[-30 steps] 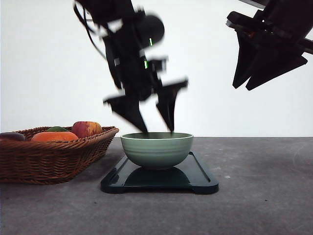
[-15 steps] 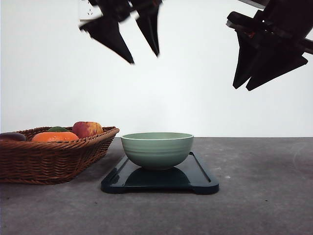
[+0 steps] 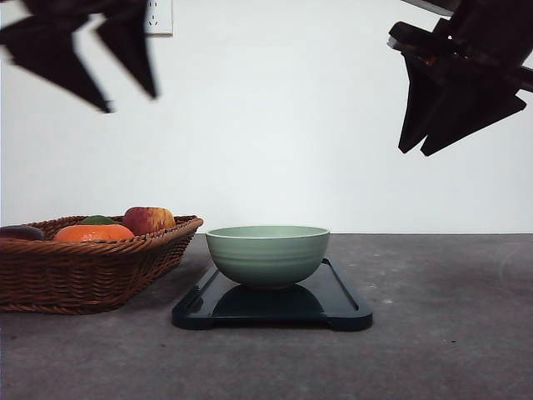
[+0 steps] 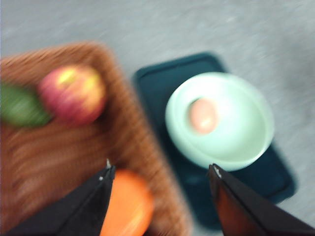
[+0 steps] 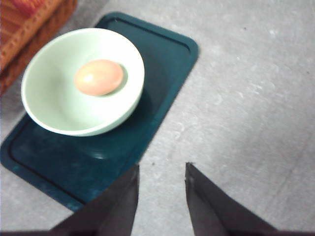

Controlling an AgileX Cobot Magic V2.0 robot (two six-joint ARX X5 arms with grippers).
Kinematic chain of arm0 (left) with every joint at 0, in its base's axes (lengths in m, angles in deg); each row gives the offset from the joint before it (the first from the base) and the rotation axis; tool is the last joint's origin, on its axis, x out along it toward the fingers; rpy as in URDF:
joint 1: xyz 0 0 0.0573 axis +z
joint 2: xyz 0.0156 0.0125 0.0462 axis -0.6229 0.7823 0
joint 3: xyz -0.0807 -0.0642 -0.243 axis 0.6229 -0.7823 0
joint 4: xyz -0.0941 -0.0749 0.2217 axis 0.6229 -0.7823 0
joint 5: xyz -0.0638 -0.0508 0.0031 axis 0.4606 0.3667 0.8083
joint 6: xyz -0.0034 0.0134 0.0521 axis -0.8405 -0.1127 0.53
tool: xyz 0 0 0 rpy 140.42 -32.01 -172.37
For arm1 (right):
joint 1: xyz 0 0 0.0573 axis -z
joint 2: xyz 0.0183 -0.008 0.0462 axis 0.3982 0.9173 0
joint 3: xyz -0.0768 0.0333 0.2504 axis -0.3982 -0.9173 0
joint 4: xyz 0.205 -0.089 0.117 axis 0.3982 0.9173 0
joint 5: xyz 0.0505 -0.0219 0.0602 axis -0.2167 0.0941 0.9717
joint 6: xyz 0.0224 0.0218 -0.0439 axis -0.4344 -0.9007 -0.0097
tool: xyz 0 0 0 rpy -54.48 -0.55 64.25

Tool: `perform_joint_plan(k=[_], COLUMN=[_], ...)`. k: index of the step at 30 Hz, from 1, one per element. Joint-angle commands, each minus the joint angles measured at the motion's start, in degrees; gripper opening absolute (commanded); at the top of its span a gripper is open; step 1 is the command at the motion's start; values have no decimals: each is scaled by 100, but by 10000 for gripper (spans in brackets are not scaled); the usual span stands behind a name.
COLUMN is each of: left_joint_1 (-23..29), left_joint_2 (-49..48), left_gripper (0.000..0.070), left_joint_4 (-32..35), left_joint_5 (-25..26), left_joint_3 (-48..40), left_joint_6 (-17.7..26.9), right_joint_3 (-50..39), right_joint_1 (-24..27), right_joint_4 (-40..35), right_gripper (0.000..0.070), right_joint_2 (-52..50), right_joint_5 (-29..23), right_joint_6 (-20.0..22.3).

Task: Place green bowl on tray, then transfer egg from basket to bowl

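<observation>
Egg sits in the green bowl, bowl sits on the tray, roughly centred. From where I stand both task steps look done; what's left is clearing the arms.

Left gripper is high above the basket, jaws spread wide, nothing between them. Right gripper hangs up over the table's right side, fingers narrowly parted, empty (wrist view agrees).

To do the clear-out well: stay at height, no dipping toward the basket's braided rim or the fruit, no swing across the bowl. Right arm moves away too, to the right. Left wrist view is blurred, so detail there is unreliable.
</observation>
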Motion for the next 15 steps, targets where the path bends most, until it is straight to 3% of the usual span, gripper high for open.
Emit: perform_joint_plan(k=[1, 8, 15], left_joint_1=[60, 352, 355], left_joint_2=[-300, -1523, -2033], left_gripper=[391, 390, 390], left_joint_4=[57, -237, -755], left_joint_5=[-31, -26, -28], left_joint_3=[-261, -1210, -1487], left_joint_6=[115, 152, 45], right_joint_3=[-100, -876, -1077], right_joint_1=[-31, -31, -31], right_joint_4=[-66, -30, 223], right_gripper=[188, 187, 188], right_joint_2=[-170, -1276, -1912], right_joint_5=[-74, -94, -69], right_joint_6=[66, 205, 216])
